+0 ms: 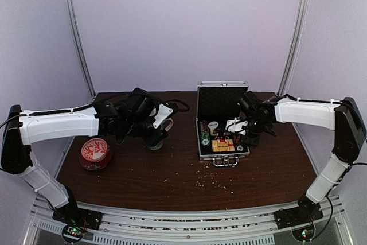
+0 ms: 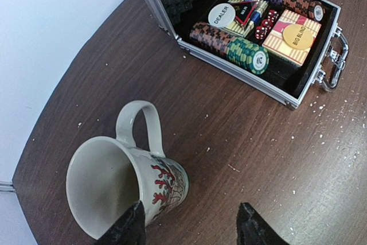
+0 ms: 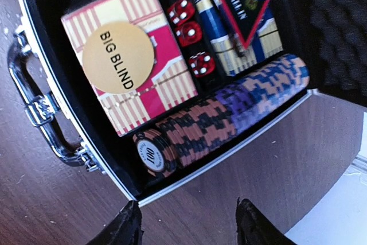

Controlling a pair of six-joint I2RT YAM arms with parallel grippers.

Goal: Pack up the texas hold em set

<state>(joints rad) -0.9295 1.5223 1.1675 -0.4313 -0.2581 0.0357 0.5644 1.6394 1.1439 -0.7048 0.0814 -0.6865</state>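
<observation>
The silver case (image 1: pixel 200 142) lies open on the table with its black foam lid (image 1: pixel 222 101) standing upright. Inside it are rows of poker chips (image 3: pixel 229 119), a red-striped card box under a yellow "BIG BLIND" disc (image 3: pixel 117 57), red dice (image 3: pixel 189 32), a blue-yellow card box (image 3: pixel 213 27) and a white dealer button (image 2: pixel 222 15). My right gripper (image 3: pixel 186 228) hangs open over the case's right side, holding nothing. My left gripper (image 2: pixel 189 228) is open too, well left of the case, its left finger (image 2: pixel 129 225) at the side of a white patterned mug (image 2: pixel 123 182).
The mug stands upright between the left arm and the case. A round red-and-white tin (image 1: pixel 94 153) sits at the table's left. Pale crumbs (image 1: pixel 215 182) dot the wood in front of the case. The case's metal handle (image 3: pixel 28 96) faces the near edge.
</observation>
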